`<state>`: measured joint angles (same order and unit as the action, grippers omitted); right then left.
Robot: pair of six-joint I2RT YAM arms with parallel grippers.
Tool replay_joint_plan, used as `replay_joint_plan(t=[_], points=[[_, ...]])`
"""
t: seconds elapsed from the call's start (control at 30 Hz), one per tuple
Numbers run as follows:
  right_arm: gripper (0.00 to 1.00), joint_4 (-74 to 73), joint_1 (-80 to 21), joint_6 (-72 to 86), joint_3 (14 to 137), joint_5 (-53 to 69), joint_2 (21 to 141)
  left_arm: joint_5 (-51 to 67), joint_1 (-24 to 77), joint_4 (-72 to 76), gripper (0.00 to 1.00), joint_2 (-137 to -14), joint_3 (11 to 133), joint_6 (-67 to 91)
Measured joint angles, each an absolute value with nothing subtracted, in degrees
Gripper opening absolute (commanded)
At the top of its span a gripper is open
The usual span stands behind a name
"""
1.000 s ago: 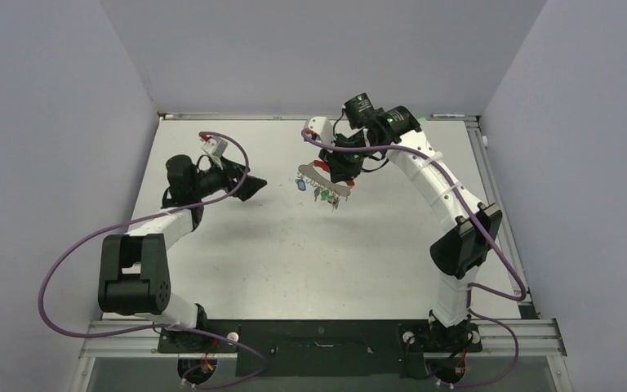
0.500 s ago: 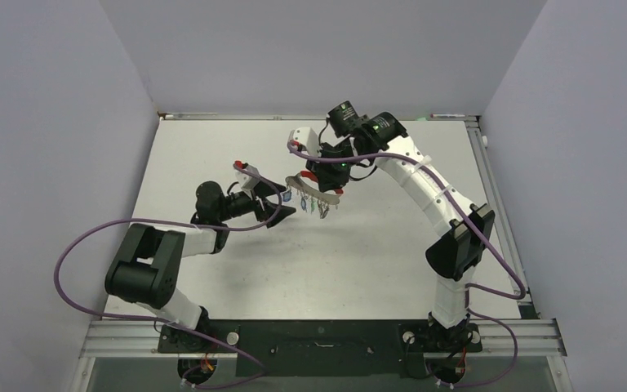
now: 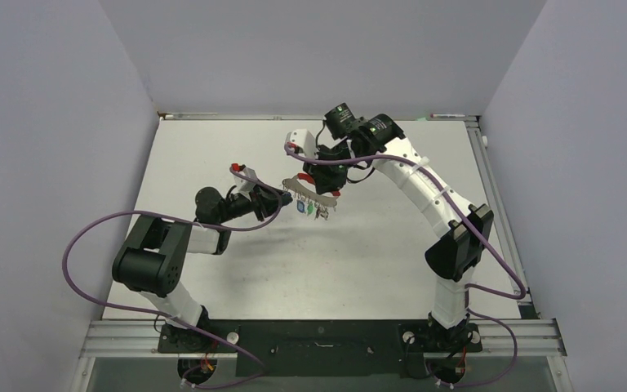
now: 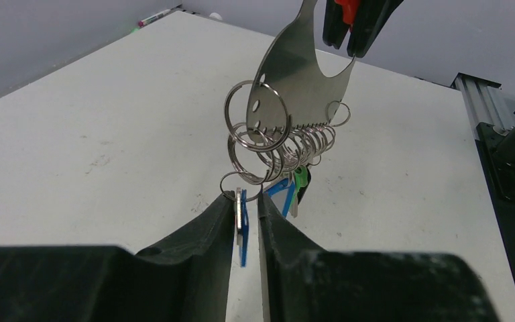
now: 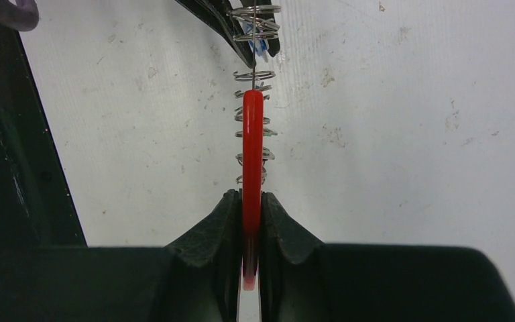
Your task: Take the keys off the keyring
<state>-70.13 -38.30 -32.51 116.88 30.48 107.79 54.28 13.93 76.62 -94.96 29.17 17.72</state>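
Left wrist view — blue key (image 4: 243,243) inside left gripper (image 4: 246,205).

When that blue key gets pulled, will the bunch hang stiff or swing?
Likely swing: the keys hang on loose rings under the keyring. They look small, so probably light. Smooth metal could slip from the left gripper.

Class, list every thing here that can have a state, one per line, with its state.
Right pincer: shut on the red part of the keyring.
Left pincer: closing on the blue-tagged key.
Keyring: held in the air, not lying down.
Keys: dangling, still on their rings.
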Motion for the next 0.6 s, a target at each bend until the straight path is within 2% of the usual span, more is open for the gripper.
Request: replay_joint_plan(t=[0.17, 0.3, 0.4, 0.47, 0.6], points=[[0.05, -69.7, -38.3, -32.1, 116.7, 30.7, 107.7, 54.5, 13.9, 77.4, 0.12, -95.2, 29.2, 18.0], [0.05, -69.5, -38.3, -31.9, 116.3, 30.9, 107.4, 54.5, 13.9, 77.5, 0.20, -95.5, 29.2, 18.1], [0.05, -69.5, -38.3, -31.7, 116.2, 31.0, 107.1, 54.7, 13.9, 77.8, 0.22, -95.8, 29.2, 18.8], [0.05, -69.5, -38.3, -31.6, 116.2, 31.1, 107.1, 54.7, 13.9, 78.1, 0.21, -96.1, 29.2, 19.2], [0.05, -69.4, -38.2, -31.3, 116.2, 31.5, 107.0, 54.7, 13.9, 78.7, 0.12, -96.8, 29.2, 20.1]])
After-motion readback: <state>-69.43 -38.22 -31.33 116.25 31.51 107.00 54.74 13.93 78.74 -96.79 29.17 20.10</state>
